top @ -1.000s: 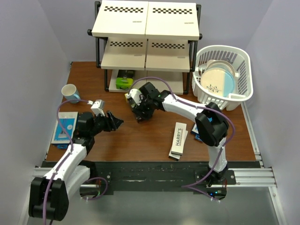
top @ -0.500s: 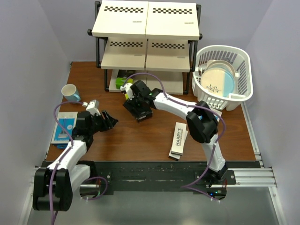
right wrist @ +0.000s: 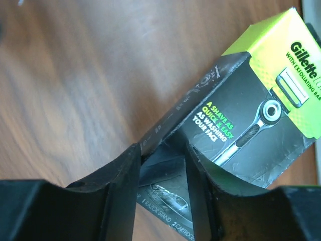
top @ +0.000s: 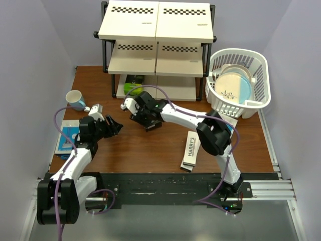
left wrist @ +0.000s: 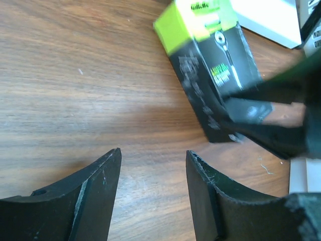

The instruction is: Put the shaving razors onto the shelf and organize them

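My right gripper (top: 144, 116) is shut on a black razor box with a lime-green end (top: 150, 122), held just over the table in front of the shelf (top: 155, 22). In the right wrist view the fingertips (right wrist: 126, 173) pinch the box's black end (right wrist: 235, 120). My left gripper (top: 114, 126) is open and empty to the left of it; its view shows the gripper (left wrist: 154, 152) and the held box (left wrist: 213, 65). A second black-and-green box (top: 132, 86) lies on the bottom tier. A blue-and-white box (top: 68, 138) lies far left. Two stacked HARRY'S boxes (top: 191, 149) lie front right.
A cup (top: 75, 99) stands at the left near the wall. A white plastic basket (top: 261, 75) with a white-and-blue plate (top: 231, 88) stands right of the shelf. The right arm's elbow (top: 214, 135) hangs over the table's right part.
My right gripper has moved to the left, toward the shelf's left side. My left gripper has drawn back to the left, still open.
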{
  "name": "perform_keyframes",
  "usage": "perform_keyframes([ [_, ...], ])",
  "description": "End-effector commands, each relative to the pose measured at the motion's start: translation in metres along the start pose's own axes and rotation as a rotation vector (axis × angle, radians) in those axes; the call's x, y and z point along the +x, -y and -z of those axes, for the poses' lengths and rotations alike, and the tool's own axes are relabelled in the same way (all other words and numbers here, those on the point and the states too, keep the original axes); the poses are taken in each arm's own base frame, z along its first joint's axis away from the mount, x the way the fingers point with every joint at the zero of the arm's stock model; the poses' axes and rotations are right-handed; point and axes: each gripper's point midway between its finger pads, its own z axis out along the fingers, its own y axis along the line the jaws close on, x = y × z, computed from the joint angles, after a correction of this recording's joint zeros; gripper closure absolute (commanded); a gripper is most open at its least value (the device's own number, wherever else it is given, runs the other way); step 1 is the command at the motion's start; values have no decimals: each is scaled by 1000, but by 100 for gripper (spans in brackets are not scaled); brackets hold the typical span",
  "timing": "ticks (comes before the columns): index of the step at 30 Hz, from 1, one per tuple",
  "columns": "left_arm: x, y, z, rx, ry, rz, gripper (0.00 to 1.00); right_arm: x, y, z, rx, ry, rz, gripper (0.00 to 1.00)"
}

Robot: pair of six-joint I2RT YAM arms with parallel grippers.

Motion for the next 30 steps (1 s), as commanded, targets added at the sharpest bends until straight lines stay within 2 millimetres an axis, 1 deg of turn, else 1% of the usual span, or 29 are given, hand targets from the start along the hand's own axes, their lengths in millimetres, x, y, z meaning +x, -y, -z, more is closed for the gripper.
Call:
perform_keyframes([
  [1, -27, 3, -1, 3, 70, -41, 40, 121, -56, 22, -289, -328, 249, 60],
  [2, -29, 4, -1, 13, 78, -49, 40, 135, -61, 27, -333, -350, 332, 60],
  [3, -30, 5, -1, 19, 80, -53, 40, 132, -61, 36, -341, -327, 373, 60],
  [4, -31, 7, -2, 32, 79, -58, 39, 136, -62, 39, -354, -330, 407, 60],
  [5, -33, 9, -3, 40, 82, -63, 39, 145, -66, 45, -403, -346, 478, 60],
  [6, -33, 9, -4, 43, 79, -61, 39, 148, -70, 50, -445, -330, 528, 60],
  [7, -34, 12, -7, 66, 77, -63, 39, 140, -67, 63, -438, -285, 602, 60],
  [8, -34, 15, -9, 85, 71, -58, 38, 154, -69, 64, -472, -261, 753, 60],
  [9, -35, 17, -10, 99, 69, -54, 38, 155, -66, 66, -458, -235, 824, 59],
  [10, -36, 22, -15, 130, 63, -52, 38, 155, -64, 75, -430, -196, 906, 56],
  [11, -37, 26, -17, 152, 60, -43, 39, 137, -55, 72, -357, -123, 929, 51],
  [12, -39, 29, -19, 171, 56, -39, 39, 129, -48, 78, -331, -80, 922, 50],
  [13, -44, 33, -24, 192, 53, -36, 39, 121, -48, 83, -324, -40, 914, 48],
  [14, -48, 34, -27, 201, 51, -27, 39, 105, -41, 95, -265, 12, 905, 45],
  [15, -52, 36, -30, 209, 50, -27, 39, 98, -37, 102, -232, 39, 890, 41],
  [16, -57, 37, -37, 216, 44, -28, 39, 97, -41, 107, -229, 64, 856, 39],
  [17, -60, 37, -41, 220, 44, -20, 39, 83, -38, 125, -184, 117, 847, 37],
  [18, -61, 39, -45, 228, 41, -13, 40, 79, -40, 132, -173, 143, 829, 34],
  [20, -64, 41, -57, 244, 32, 16, 41, 75, -50, 148, -184, 187, 749, 34],
  [21, -57, 41, -65, 246, 8, 30, 41, 75, -57, 149, -200, 196, 712, 35],
  [22, -62, 44, -69, 253, 25, 31, 42, 78, -63, 150, -218, 187, 613, 37],
  [23, -61, 45, -73, 254, 20, 51, 43, 79, -68, 149, -237, 182, 565, 41],
  [24, -57, 41, -78, 242, 12, 73, 43, 84, -74, 143, -266, 157, 518, 44],
  [25, -56, 49, -82, 260, 14, 69, 44, 86, -78, 142, -285, 138, 437, 54],
  [26, -52, 52, -85, 265, 5, 93, 45, 88, -81, 138, -300, 125, 401, 58],
  [27, -48, 50, -90, 260, -8, 112, 46, 90, -85, 132, -320, 111, 364, 61],
  [28, -51, 54, -93, 272, 9, 111, 46, 87, -88, 130, -320, 117, 314, 67],
  [30, -48, 62, -98, 298, 9, 128, 46, 82, -90, 125, -310, 125, 272, 69],
])
